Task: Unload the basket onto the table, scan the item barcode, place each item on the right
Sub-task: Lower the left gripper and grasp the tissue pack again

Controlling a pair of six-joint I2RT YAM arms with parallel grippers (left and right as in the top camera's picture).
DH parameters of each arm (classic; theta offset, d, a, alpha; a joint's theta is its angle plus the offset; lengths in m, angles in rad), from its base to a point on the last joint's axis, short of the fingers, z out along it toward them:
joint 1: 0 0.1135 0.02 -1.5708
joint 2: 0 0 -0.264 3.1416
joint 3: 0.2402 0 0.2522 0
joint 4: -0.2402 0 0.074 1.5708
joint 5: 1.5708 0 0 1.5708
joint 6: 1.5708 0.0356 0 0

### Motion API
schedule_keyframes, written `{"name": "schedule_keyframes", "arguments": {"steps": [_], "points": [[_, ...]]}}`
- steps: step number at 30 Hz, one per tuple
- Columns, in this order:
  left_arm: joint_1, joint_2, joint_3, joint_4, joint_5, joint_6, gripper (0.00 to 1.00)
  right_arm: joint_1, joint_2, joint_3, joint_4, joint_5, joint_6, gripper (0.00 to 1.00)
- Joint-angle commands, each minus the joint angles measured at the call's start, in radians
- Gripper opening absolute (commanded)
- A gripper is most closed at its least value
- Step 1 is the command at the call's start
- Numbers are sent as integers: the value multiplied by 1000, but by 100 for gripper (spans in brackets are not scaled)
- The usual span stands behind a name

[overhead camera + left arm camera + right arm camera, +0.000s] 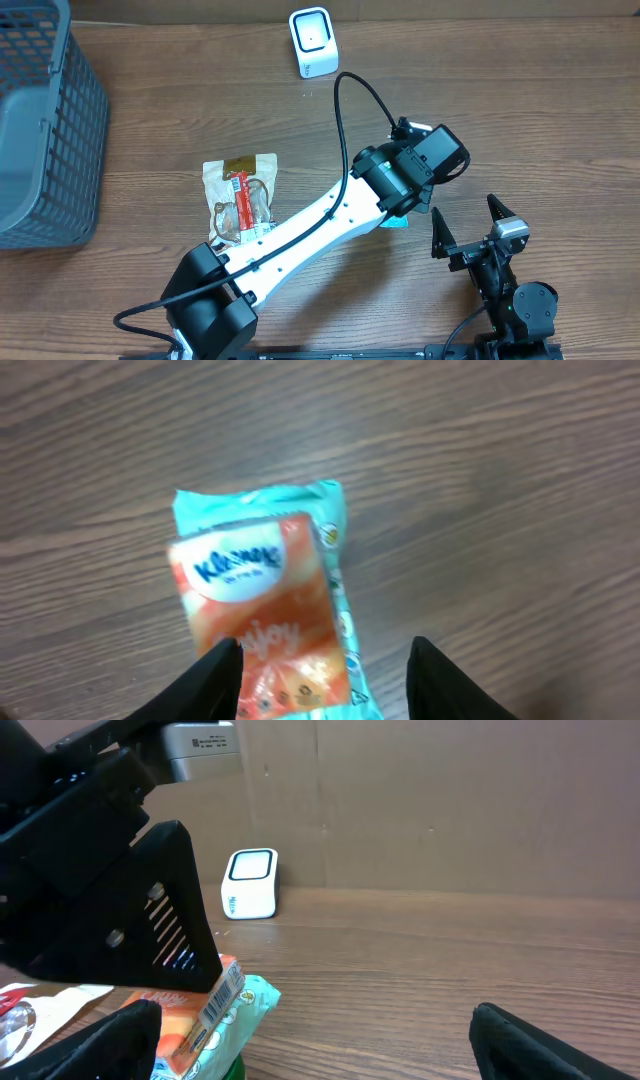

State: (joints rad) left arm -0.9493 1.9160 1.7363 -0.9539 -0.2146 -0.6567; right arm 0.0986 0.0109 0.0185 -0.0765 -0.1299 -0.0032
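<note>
Black fingers of the left gripper stood spread, well above one tissue pack. Neither finger touched the pack, so it was not pinching.

The pack lay flat on the wood-grain table, directly under the left wrist. From overhead only a teal corner showed past the arm.

- Pack print: "Kleenex" in blue on a white oval. Pale lettering below it looked like "enjoy".
- The right wrist view caught one barcode strip on the pack's side edge, facing the right arm.

Right gripper was fully spread and empty. It sat well above the table, to one side of the pack, both fingers pointed away from the base.

Count on the table:
- One tissue pack.
- One snack bag, clear front, tan top with a gold label and a red stripe; text was too small to read. It lay partly under the left arm's white link.
- One white scanner, upright at the far edge, well apart from the pack. There was a small mark on its side, unreadable.
- One grey mesh basket at the far left corner.

One black cable looped above the left wrist. A silver label on that wrist had print too blurred to read.
</note>
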Motion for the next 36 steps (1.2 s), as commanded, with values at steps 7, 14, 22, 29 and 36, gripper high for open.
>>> {"name": "schedule_keyframes", "arguments": {"steps": [7, 14, 22, 29, 36], "points": [[2, 33, 5, 12, -36, -20, 44, -4, -8, -11, 3, 5, 3, 100], [0, 84, 5, 8, -40, 6, 34, -4, -8, -11, 3, 5, 3, 100], [0, 85, 5, -7, -40, 6, 22, -4, -8, -11, 3, 5, 3, 100], [0, 85, 7, -30, -40, 6, 4, -4, -8, -11, 4, 5, 3, 100], [7, 74, 39, -24, -39, 5, 4, -4, -8, -11, 3, 5, 3, 100]]}}
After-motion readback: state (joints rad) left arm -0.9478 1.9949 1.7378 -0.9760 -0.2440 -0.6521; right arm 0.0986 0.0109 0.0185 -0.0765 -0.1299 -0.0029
